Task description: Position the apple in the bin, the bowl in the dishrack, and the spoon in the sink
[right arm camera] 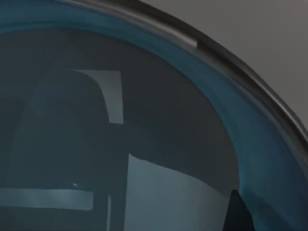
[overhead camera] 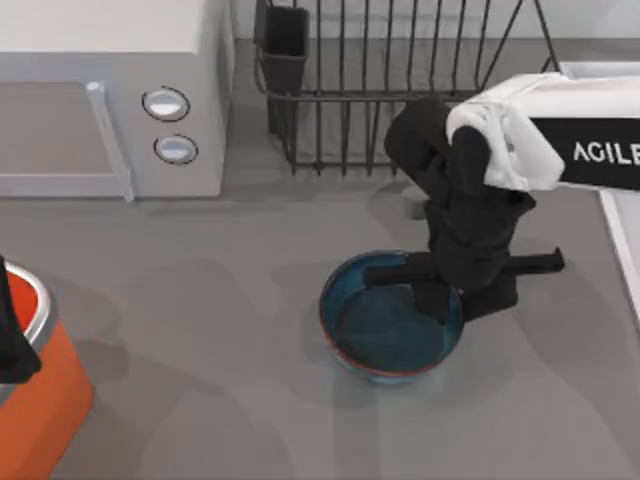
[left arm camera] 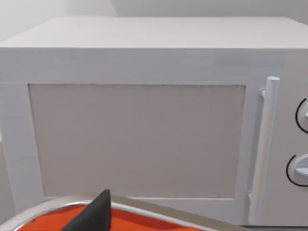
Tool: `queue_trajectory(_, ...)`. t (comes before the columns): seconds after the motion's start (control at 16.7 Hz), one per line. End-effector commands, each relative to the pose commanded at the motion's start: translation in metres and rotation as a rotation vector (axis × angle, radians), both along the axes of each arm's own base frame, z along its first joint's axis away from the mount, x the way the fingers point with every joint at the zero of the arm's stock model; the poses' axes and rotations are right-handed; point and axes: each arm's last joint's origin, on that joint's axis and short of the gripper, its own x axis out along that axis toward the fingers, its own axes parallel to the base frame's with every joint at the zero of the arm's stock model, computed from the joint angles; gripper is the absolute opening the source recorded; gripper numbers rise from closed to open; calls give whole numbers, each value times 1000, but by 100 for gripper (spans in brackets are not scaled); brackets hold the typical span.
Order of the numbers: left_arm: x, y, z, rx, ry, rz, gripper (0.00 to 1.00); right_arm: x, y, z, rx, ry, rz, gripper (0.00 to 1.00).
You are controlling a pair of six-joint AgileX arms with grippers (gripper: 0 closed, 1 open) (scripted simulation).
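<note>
The blue-teal bowl [overhead camera: 385, 330] stands upright on the grey table at centre right. My right gripper [overhead camera: 462, 300] is down at its right rim, open, with one finger inside the bowl and the other outside it. The right wrist view looks into the bowl's dark inside [right arm camera: 144, 144], where one fingertip [right arm camera: 236, 211] shows. The orange bin [overhead camera: 50, 400] with its silver rim [left arm camera: 48, 207] stands at the front left, and my left gripper [overhead camera: 10, 330] hangs over it. The black dishrack [overhead camera: 400, 90] is at the back. The sink's pale rim [overhead camera: 622, 240] runs along the right edge. The apple and spoon are out of view.
A white microwave [overhead camera: 110, 100] with two round knobs fills the back left and faces the left wrist camera [left arm camera: 139, 134]. The dishrack's dark utensil cup [overhead camera: 285, 45] is at its left corner. A small pale grey piece [overhead camera: 413, 202] peeks out under the right arm.
</note>
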Motion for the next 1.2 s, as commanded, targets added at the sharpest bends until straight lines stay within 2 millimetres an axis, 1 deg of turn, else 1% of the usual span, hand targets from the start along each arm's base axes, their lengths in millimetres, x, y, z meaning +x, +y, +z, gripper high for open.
queue_trajectory(0.3,0,0,0,0,0,0,100,0,0,2,1,-2,0,0)
queue_trajectory(0.36,0,0,0,0,0,0,100,1,1,5,2,-3,-1,0)
queue_trajectory(0.48,0,0,0,0,0,0,100,3,4,22,5,-6,1,0)
queue_trajectory(0.78,0,0,0,0,0,0,100,1,2,82,-8,13,1,0)
queue_trajectory(0.9,0,0,0,0,0,0,100,0,1,99,0,1,0,0)
queue_trajectory(0.96,0,0,0,0,0,0,100,0,0,101,1,-2,0,0)
queue_trajectory(1.2,0,0,0,0,0,0,100,0,1,99,0,-1,2,0)
